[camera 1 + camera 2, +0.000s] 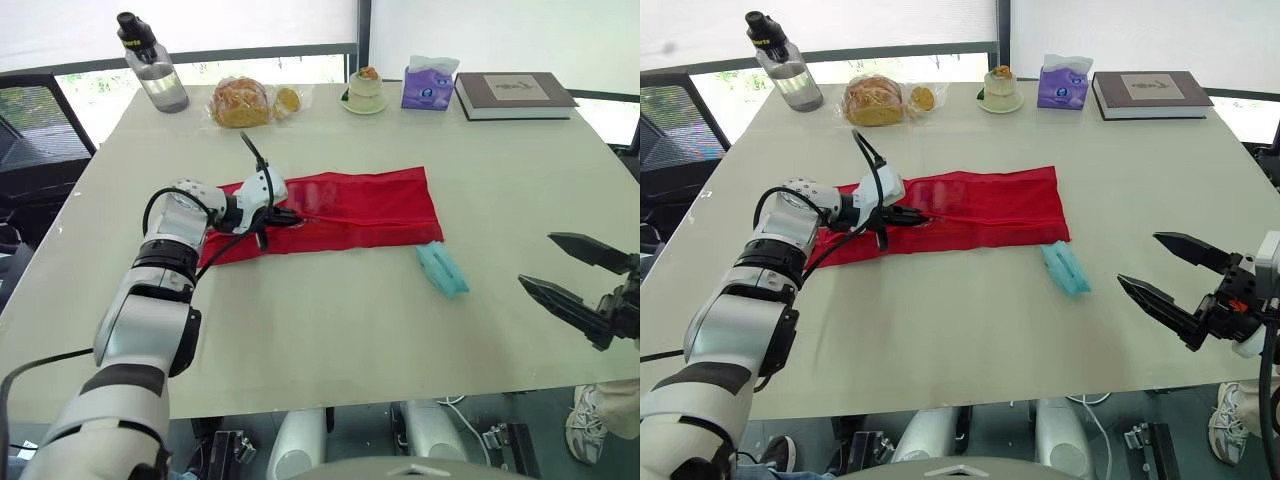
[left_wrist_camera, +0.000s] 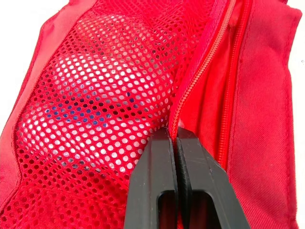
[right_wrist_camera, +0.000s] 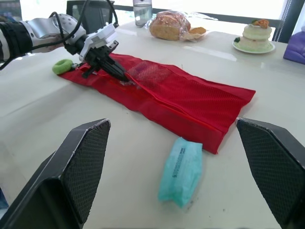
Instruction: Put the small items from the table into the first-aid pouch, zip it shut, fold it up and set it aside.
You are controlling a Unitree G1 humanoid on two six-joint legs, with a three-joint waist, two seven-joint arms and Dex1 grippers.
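The red pouch (image 1: pixel 350 205) lies flat on the mid-table (image 1: pixel 330 340). Behind its mesh sits a pale, blue-flecked shape, hard to make out. The left gripper (image 2: pixel 174 137) is pinched tight on the zip (image 2: pixel 224 43) a little left of the pouch's middle; the pull itself is hidden. A green item (image 3: pixel 62 66) lies just beside the pouch's left end. A teal packet (image 1: pixel 442 268) lies near the pouch's right corner, between it and the right gripper (image 1: pixel 1138 258), which is spread wide and well apart from it.

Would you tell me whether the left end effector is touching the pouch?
Touching. The left wrist view shows the left end effector shut on the pouch right at its zipper.
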